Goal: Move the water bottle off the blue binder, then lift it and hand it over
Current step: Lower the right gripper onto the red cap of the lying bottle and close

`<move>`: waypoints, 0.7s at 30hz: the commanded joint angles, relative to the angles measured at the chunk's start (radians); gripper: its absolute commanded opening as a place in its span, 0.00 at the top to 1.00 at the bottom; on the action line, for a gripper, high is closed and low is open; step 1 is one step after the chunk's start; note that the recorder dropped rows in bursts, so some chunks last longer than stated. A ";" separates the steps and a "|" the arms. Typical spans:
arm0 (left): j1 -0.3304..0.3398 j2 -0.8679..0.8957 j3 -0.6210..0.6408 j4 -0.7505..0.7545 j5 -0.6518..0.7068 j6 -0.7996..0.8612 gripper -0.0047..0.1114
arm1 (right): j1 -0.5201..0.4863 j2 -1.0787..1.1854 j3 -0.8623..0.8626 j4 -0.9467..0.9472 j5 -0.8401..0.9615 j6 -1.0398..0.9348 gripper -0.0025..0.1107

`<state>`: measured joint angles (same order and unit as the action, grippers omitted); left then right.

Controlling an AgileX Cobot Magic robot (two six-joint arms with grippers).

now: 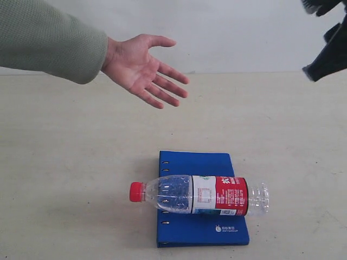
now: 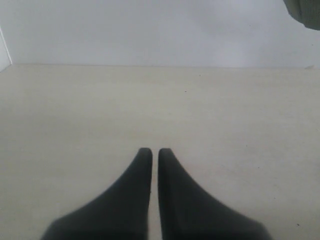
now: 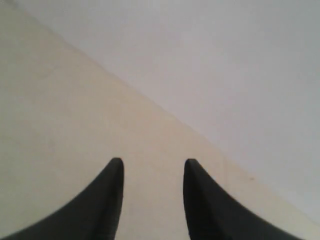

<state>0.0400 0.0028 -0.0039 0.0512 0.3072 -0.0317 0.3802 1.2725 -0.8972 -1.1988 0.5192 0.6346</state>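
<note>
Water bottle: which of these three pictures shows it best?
The exterior view. There the water bottle lies on its side across the blue binder, visible whole from cap to base. Neither wrist view shows it: the left one sees only the left hand, shut, above the table, and a bit of the person's sleeve; the right one only the right hand, open.

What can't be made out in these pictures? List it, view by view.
- Exterior view: the water bottle hides the strip of blue binder beneath it; the print on its label is too small to read.
- Exterior view: the right arm is a dark blur cut off at the top right corner; the person beyond the hand is cut by the left edge.
- Wrist views: bottle and binder lie outside both frames.
</note>
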 commanded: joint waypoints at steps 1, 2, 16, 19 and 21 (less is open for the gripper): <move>-0.003 -0.003 0.004 -0.008 0.000 0.004 0.92 | 0.070 0.032 -0.095 0.729 0.085 -0.598 0.67; -0.003 -0.003 0.004 -0.008 0.000 0.004 0.92 | 0.083 0.032 -0.109 0.854 0.093 -0.732 0.67; -0.003 -0.003 0.004 -0.008 0.000 0.004 0.92 | 0.463 0.309 -0.191 1.279 0.124 -1.112 0.43; -0.003 -0.003 0.004 -0.008 0.000 0.004 0.92 | 0.500 0.406 -0.250 1.249 0.124 -1.114 0.43; -0.003 -0.003 0.004 -0.008 0.000 0.004 0.92 | 0.509 0.463 -0.292 1.208 0.128 -1.114 0.43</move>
<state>0.0400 0.0028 -0.0039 0.0512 0.3072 -0.0317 0.8750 1.6762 -1.1369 0.0603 0.6543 -0.4873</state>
